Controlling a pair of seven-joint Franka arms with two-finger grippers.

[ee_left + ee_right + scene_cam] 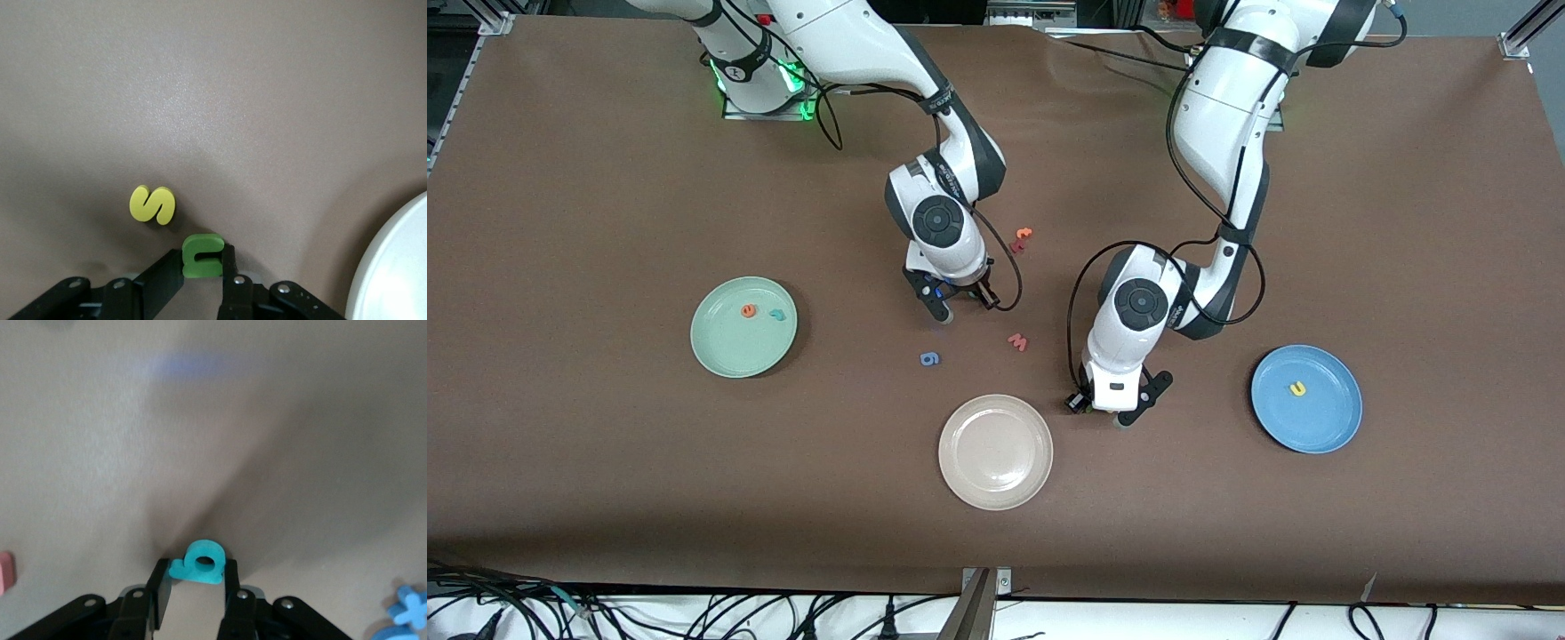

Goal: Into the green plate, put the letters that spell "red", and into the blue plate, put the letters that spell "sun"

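Note:
In the left wrist view my left gripper (203,261) is shut on the olive-green "n" (202,253), low at the table. The yellow "s" (153,204) lies just beside it. My left gripper (1119,414) is between the beige plate and the blue plate (1316,427), which holds the yellow "u" (1297,388). My right gripper (195,572) is shut on the teal "d" (200,561), down near the table's middle (959,309). The green plate (734,351) holds the orange "e" (748,311) and the teal "r" (778,315).
A beige-white plate (995,451) sits nearest the front camera. A blue "g" (929,358) lies in front of my right gripper, and a salmon "w" (1017,341) lies between the grippers. Orange and red letters (1021,238) lie farther back. A blue foam piece (408,608) shows near my right gripper.

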